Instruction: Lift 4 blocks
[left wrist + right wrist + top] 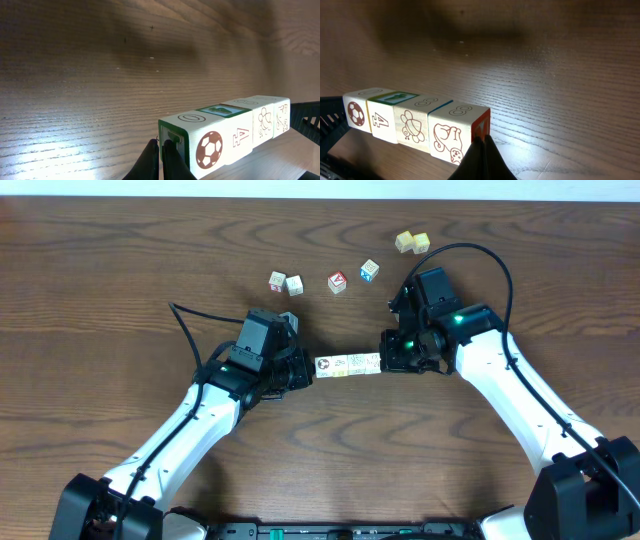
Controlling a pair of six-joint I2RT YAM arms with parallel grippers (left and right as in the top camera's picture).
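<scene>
Dark wood-grain table, lit from above. Left jaws pressed together, nothing between them; their closed fingertips butt against the green-edged end of the blocks. Right jaws also pressed together, fingertips against the orange-faced end at the other side. So neither arm pinches a cube. The two closed tips act as end stops and squeeze the row lengthwise, which is probably why all four go as one bar.

Blocks sit face to face in a straight line at frame centre in the overhead view, between the two arms. Football, 4, turtle and cat prints show along the side. In both wrist views the row seems to hang clear of the table, with a soft shadow well behind it, so the lift looks to be underway. It's held by end pressure only, so any slack or misalignment could buckle it.

Upper part of the overhead frame: two white cubes, red-faced cube, blue-sided cube, two yellow cubes, all well apart from the row.
</scene>
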